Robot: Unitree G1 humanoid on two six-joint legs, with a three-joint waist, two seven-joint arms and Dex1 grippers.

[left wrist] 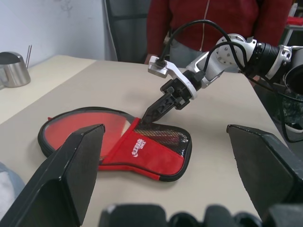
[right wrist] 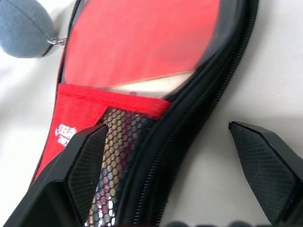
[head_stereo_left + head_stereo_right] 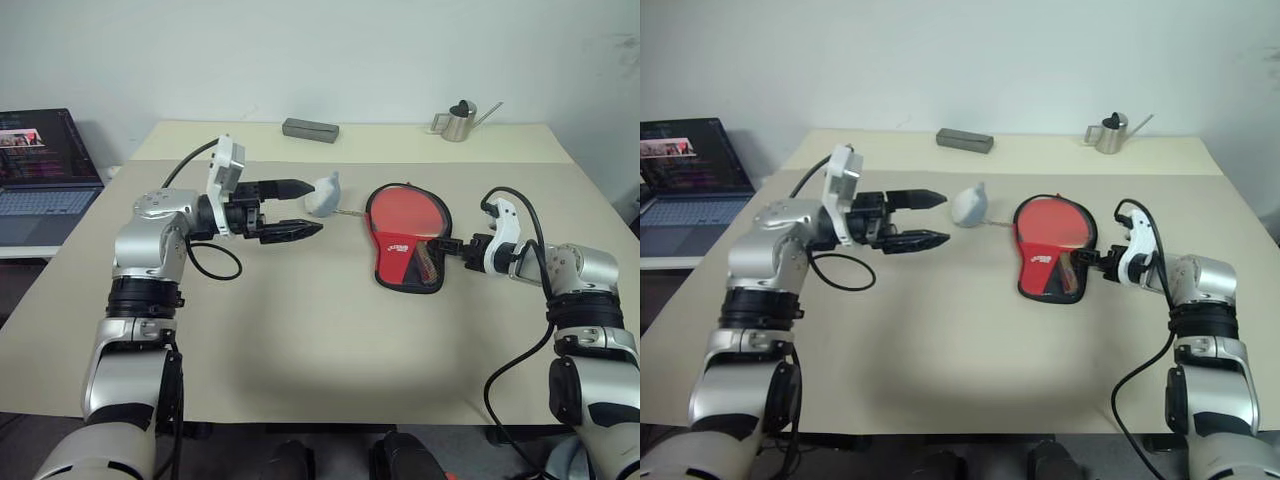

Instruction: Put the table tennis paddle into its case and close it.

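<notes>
The case (image 3: 392,262) lies flat at the table's middle right, red side up, its zipper edge open along the right side. The table tennis paddle (image 3: 405,212) is inside it: the red blade shows through the clear window and the handle (image 2: 118,156) sits under the black mesh. My right gripper (image 3: 447,250) is open at the case's right edge, near the handle end. One of its fingers (image 2: 87,161) is over the mesh and the other is over bare table. My left gripper (image 3: 316,207) hangs open above the table, left of the case, and holds nothing.
A grey soft charm (image 3: 323,195) on a small chain lies by the case's upper left edge, just off my left fingertips. A grey box (image 3: 310,129) and a metal can (image 3: 458,122) stand at the far edge. A laptop (image 3: 45,170) is at far left. A person in red (image 1: 213,19) stands beyond the table's right side.
</notes>
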